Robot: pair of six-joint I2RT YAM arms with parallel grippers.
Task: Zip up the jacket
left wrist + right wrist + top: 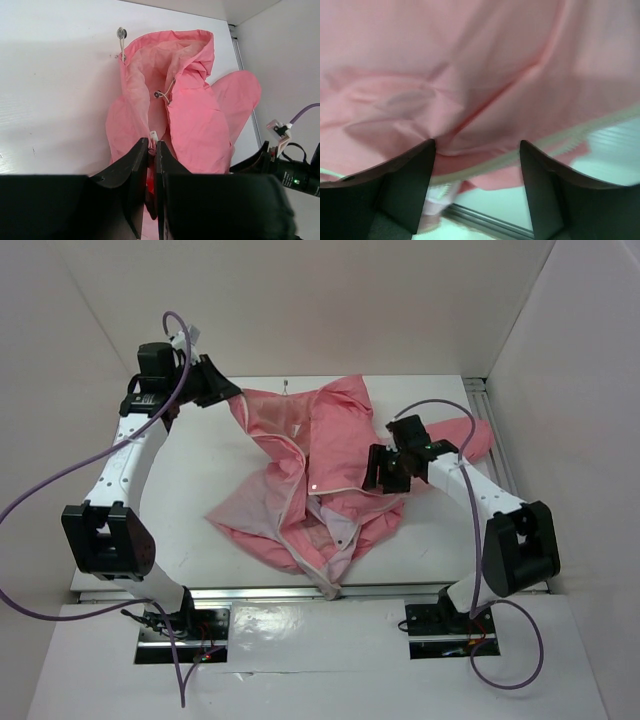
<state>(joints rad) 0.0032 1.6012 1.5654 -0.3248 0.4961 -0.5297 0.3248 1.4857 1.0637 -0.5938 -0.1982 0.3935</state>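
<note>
The salmon-pink jacket lies crumpled and open in the middle of the white table, its paler lining and light zipper edge showing. My left gripper is at the jacket's far left corner. In the left wrist view it is shut on a fold of the jacket beside a small white zipper piece. My right gripper hovers over the jacket's right side. In the right wrist view it is open above pink fabric, and the zipper tape runs between its fingers.
A drawstring toggle lies on the table beyond the hood. White walls enclose the table at the back and sides. A metal rail runs along the right edge and another along the front. The right arm shows in the left wrist view.
</note>
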